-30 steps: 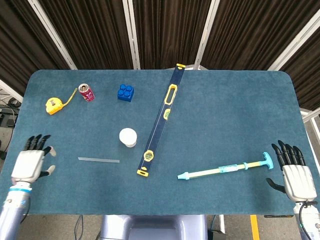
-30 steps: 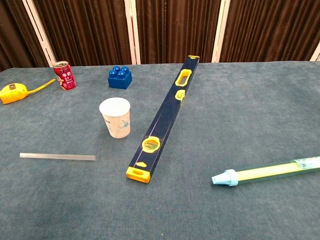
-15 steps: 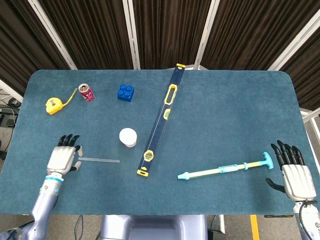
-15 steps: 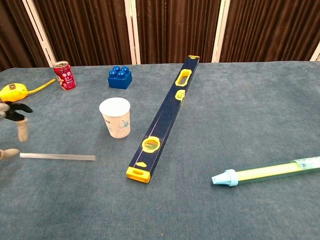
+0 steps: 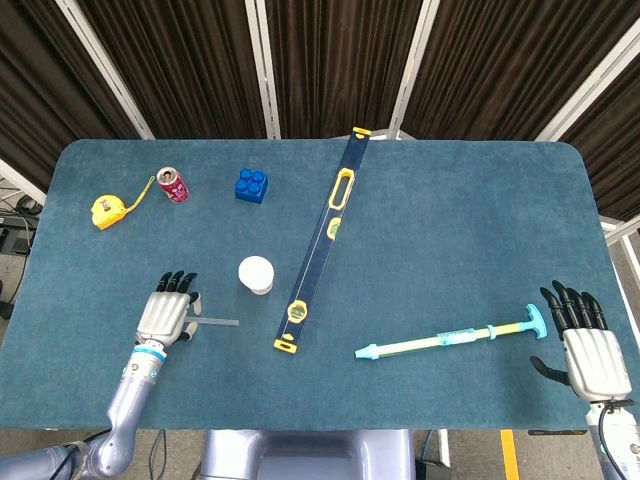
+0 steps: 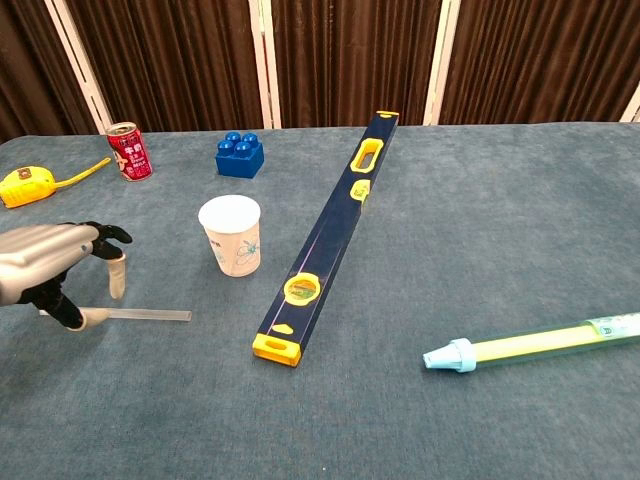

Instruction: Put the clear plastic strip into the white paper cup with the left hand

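A lab test bench: a blue-felt table [image 5: 450,230] before dark curtains [image 5: 330,60], strewn with unrelated odds and ends.

The felt-covered tabletop [image 5: 450,230] was dark teal. The white paper cup [image 6: 231,236] carried a faint blue flower print. The long spirit level [image 5: 322,247] was navy with yellow end caps. The soda can [image 5: 174,185] was red, the toy brick [image 5: 251,185] blue, the tape measure [image 5: 107,210] yellow. The long hand pump [image 5: 455,337] was pale yellow with light blue ends. The left robot hand [image 5: 168,317] was silver with black fingers.
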{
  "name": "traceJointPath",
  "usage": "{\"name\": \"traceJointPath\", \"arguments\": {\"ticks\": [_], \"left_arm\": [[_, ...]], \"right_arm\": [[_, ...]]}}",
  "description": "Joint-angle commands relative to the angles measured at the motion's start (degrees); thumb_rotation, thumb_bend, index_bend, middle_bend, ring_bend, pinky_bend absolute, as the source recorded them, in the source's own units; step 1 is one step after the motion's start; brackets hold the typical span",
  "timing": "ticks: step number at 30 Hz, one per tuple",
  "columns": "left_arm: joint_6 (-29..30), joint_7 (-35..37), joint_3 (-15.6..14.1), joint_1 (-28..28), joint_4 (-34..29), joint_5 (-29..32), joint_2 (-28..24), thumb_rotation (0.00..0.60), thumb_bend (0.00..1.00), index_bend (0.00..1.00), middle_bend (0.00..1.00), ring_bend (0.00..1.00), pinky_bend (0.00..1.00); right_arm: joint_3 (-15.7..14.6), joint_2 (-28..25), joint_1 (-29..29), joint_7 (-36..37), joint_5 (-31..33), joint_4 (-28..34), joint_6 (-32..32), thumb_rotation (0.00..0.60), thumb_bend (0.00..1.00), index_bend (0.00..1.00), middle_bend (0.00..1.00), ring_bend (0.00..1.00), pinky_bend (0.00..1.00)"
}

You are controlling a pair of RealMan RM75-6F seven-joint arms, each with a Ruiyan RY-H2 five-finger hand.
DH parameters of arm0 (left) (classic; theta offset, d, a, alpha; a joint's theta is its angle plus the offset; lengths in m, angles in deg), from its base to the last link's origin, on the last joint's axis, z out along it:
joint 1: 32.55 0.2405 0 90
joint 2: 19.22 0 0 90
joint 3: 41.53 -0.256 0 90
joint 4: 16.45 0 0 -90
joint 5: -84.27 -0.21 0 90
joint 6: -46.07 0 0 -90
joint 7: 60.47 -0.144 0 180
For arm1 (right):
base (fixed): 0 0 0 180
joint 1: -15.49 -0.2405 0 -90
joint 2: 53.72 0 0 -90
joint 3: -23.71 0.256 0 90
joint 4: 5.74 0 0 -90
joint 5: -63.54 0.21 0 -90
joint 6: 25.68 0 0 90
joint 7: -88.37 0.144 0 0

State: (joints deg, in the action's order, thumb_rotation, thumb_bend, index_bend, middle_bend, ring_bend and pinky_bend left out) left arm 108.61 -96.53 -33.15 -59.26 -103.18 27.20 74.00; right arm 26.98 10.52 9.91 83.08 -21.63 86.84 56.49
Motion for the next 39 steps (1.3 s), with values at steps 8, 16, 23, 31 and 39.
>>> {"name": "traceJointPath", "arguments": {"ticks": [8, 16, 23, 31, 39], "left_arm": [[-0.1, -0.4, -0.6, -1.5, 1.9, 1.5, 2.3, 0.6, 0.41, 0.49, 0.06, 0.0, 0.03], [0.2, -0.5, -1.5, -1.9, 2.4, 1.7, 3.2, 0.6, 0.41, 0.5, 0.06, 0.0, 0.03], [1.6, 0.8, -1.7, -1.7, 1.9, 0.7, 3.5, 0.6, 0.41, 0.55, 0.07, 0.0, 0.03], [3.2, 3.2, -0.9, -1.6, -2.3, -1.2, 1.1, 0.6, 0.42, 0.56, 0.07, 0.0, 0.03], [4.6, 13.1, 5.1, -1.4, -9.4, -0.9, -1.3, 0.6, 0.42, 0.56, 0.07, 0.0, 0.03]], "right_arm": [[-0.1, -0.1, -0.1, 0.1, -0.1, 0.1, -0.1, 0.6, 0.15, 0.04, 0.0, 0.0, 0.0], [-0.1, -0.1, -0.1, 0.1, 0.0, 0.1, -0.1, 0.6, 0.15, 0.04, 0.0, 0.0, 0.0], [-0.1, 0.0, -0.1, 0.1, -0.1, 0.0, 0.0, 0.6, 0.15, 0.04, 0.0, 0.0, 0.0], [-0.1, 0.0, -0.1, -0.1, 0.0, 0.1, 0.0, 0.6, 0.15, 0.04, 0.0, 0.0, 0.0], [-0.1, -0.1, -0.1, 0.0, 0.3, 0.3, -0.3, 0.6, 0.15, 0.04, 0.0, 0.0, 0.0]]}}
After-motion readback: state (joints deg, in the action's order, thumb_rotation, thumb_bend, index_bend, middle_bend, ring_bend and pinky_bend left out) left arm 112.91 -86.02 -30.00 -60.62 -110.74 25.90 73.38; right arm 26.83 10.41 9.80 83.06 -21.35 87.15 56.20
